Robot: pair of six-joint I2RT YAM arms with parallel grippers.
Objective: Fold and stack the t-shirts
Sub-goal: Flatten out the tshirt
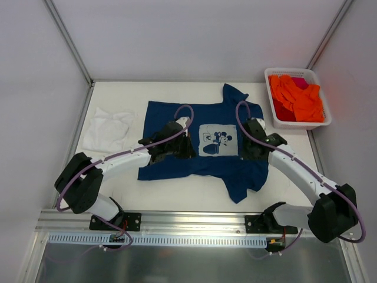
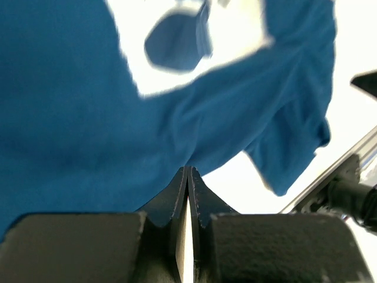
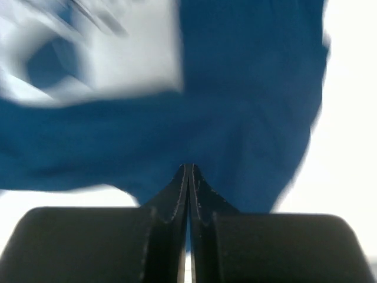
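Left claw (image 2: 187, 170) and right claw (image 3: 188, 167) both are shut and empty above the navy tee (image 1: 171, 121). Table (image 1: 188, 197) shows past its near hem.

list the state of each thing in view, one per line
navy t-shirt: spread out print-up, not folded yet
white t-shirt: folded into a flat square, lying left of the navy one, not stacked
left end effector: shut and empty above the navy t-shirt
right end effector: shut and empty above the navy t-shirt
basket: upright at the far right, holding orange cloths
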